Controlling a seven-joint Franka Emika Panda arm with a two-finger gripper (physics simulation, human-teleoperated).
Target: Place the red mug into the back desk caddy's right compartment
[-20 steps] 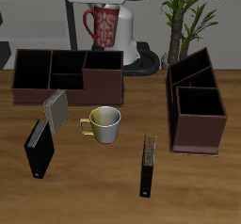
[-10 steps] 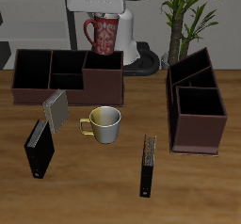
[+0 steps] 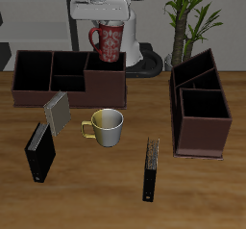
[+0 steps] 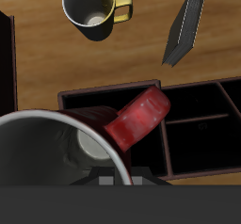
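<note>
My gripper [image 3: 105, 22] is shut on the rim of the red mug [image 3: 107, 42], a red mug with a white scrollwork pattern that hangs upright. The mug hovers over the large squarish end section [image 3: 106, 76] of the back desk caddy [image 3: 34, 90], the right compartment, with its base about level with the rim. In the wrist view the mug's white inside [image 4: 52, 157] and red handle [image 4: 138, 118] fill the foreground. Below them lies the dark compartment floor [image 4: 108, 98], with the two small middle sections [image 4: 200, 104] beside it.
A pale grey mug with a yellow handle [image 3: 106, 127] stands in front of the caddy. A grey book [image 3: 58, 111] leans nearby, and two black books [image 3: 40, 151] [image 3: 151, 168] stand nearer the front edge. A second dark-brown caddy [image 3: 200, 103] sits end-on by a plant [image 3: 192, 12].
The gripper has come down with the red mug, from well above the caddy to just over its end section. Nothing else has moved.
</note>
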